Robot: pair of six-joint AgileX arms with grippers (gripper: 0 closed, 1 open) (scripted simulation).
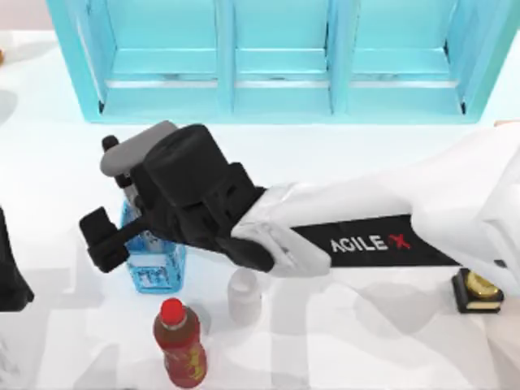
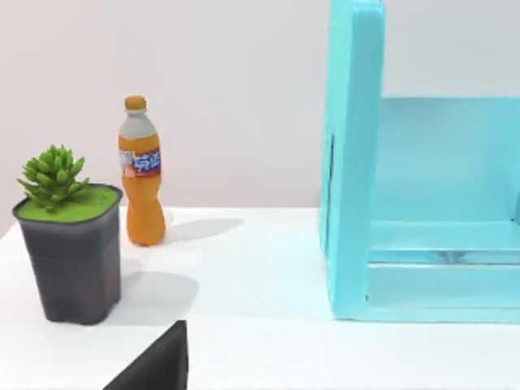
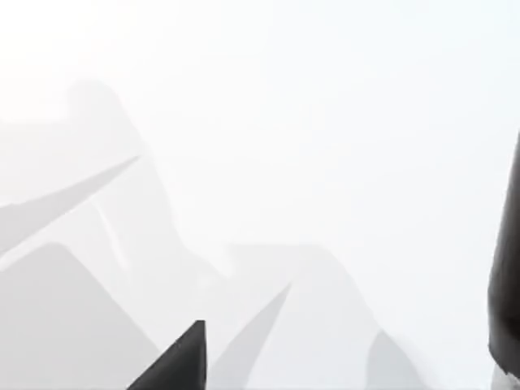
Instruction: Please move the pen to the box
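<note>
Box (image 1: 510,123), pale peach-tan, plain wall, only a sliver in frame, table's far right edge, about 2 o'clock

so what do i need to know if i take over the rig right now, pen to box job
right hand: out over the table's left side, above the blue crate; cannot tell whether it holds anything.
left arm: parked at the table's left edge.
pen: cannot place it; possibly hidden under the right arm.
box: the peach sliver at the right edge is probably it.
done: nothing I can confirm.
left: get the pen into the box.
</note>
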